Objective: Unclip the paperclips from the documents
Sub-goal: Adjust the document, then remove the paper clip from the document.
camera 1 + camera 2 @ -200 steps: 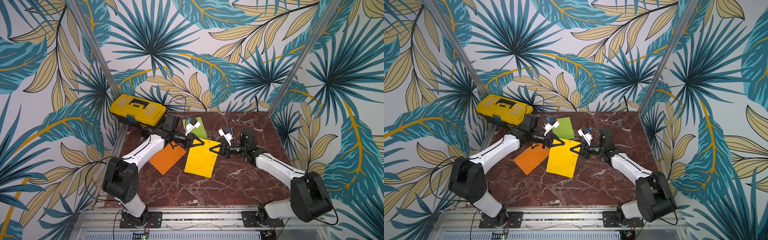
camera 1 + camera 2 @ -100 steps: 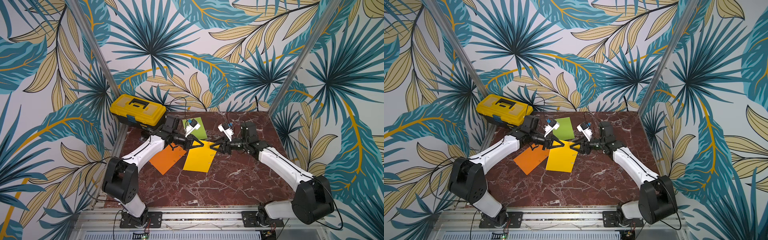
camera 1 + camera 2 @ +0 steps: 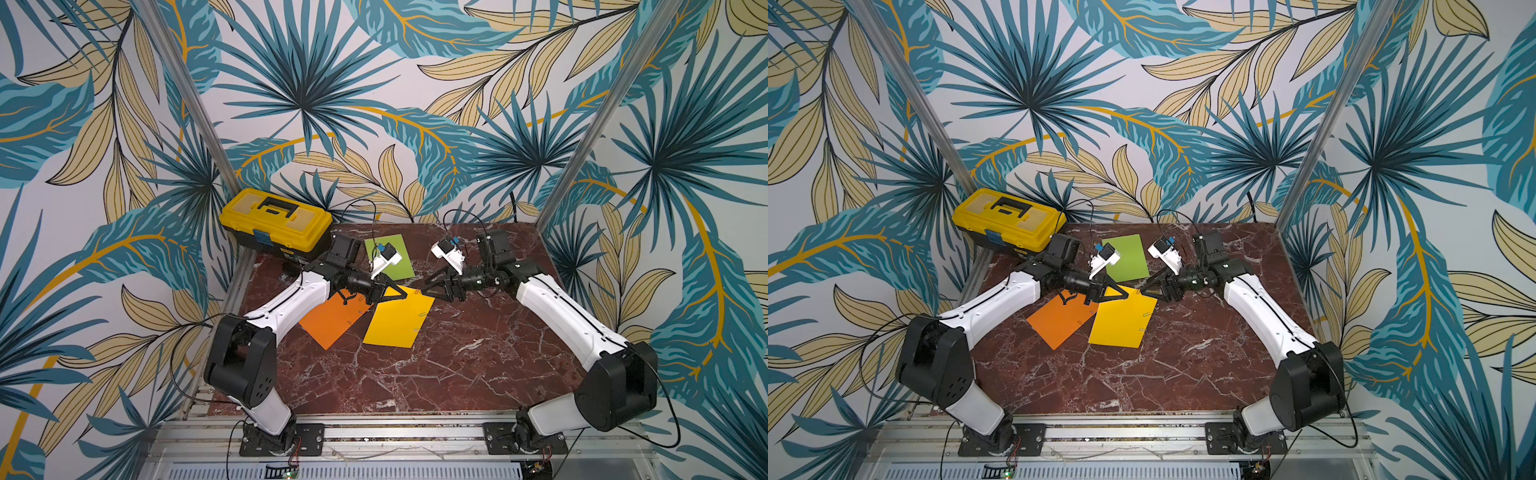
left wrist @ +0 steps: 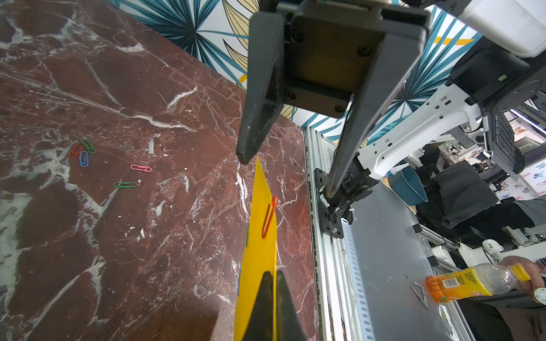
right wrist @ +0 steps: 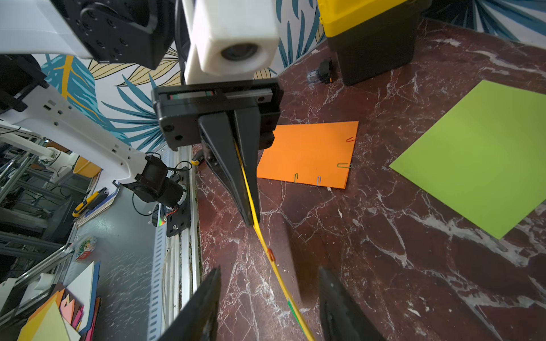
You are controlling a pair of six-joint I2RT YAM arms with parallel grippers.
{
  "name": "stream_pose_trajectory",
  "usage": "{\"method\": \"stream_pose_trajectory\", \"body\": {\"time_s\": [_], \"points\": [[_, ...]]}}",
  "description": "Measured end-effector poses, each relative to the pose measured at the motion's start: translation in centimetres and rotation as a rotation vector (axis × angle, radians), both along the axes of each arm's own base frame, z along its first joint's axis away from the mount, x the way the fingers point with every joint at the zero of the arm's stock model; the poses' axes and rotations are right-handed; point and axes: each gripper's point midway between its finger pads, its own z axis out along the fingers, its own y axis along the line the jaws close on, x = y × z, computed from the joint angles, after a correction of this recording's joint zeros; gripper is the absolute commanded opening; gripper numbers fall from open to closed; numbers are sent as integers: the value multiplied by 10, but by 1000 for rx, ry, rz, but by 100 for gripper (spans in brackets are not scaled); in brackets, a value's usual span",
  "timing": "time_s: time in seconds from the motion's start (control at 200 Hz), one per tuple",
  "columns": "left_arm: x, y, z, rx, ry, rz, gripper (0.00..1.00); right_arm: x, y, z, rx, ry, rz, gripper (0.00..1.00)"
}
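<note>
The golden yellow document (image 3: 395, 320) (image 3: 1121, 324) hangs in the air above mid-table, held by its far edge. My left gripper (image 3: 405, 293) (image 4: 273, 274) is shut on that edge. My right gripper (image 3: 426, 289) (image 5: 269, 268) stands open, its jaws on either side of the same edge (image 5: 277, 274), not touching it. A red paperclip (image 4: 269, 217) (image 5: 270, 254) and a green one (image 5: 292, 308) sit on that edge. The orange document (image 3: 332, 320) (image 5: 307, 153) lies flat with several paperclips (image 5: 344, 165) along its edges. The lime green document (image 3: 405, 266) (image 5: 478, 156) lies flat behind.
A yellow toolbox (image 3: 276, 220) stands at the back left corner, with a small dark object (image 5: 320, 72) at its foot. Several loose paperclips (image 4: 83, 152) (image 4: 141, 168) lie on the marble table (image 3: 457, 353) to the right. A metal rail (image 3: 374, 432) runs along the front.
My right gripper went from shut to open and moved back to the yellow sheet's raised edge, facing the left gripper. The left gripper kept its hold; the sheet shifted slightly left.
</note>
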Motion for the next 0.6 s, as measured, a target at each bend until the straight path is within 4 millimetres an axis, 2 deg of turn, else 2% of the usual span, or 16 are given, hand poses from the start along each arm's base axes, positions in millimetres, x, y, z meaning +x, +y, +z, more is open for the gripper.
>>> {"method": "stream_pose_trajectory", "body": {"time_s": [0.145, 0.441, 0.601], "points": [[-2, 0, -1, 2, 7, -5, 0, -1, 4, -8, -11, 14, 17, 54], [-5, -1, 1, -8, 16, -20, 0, -3, 7, -7, -9, 4, 29, 53], [-7, -2, -1, -8, 22, -29, 0, -5, 11, -9, -10, 3, 42, 48]]}}
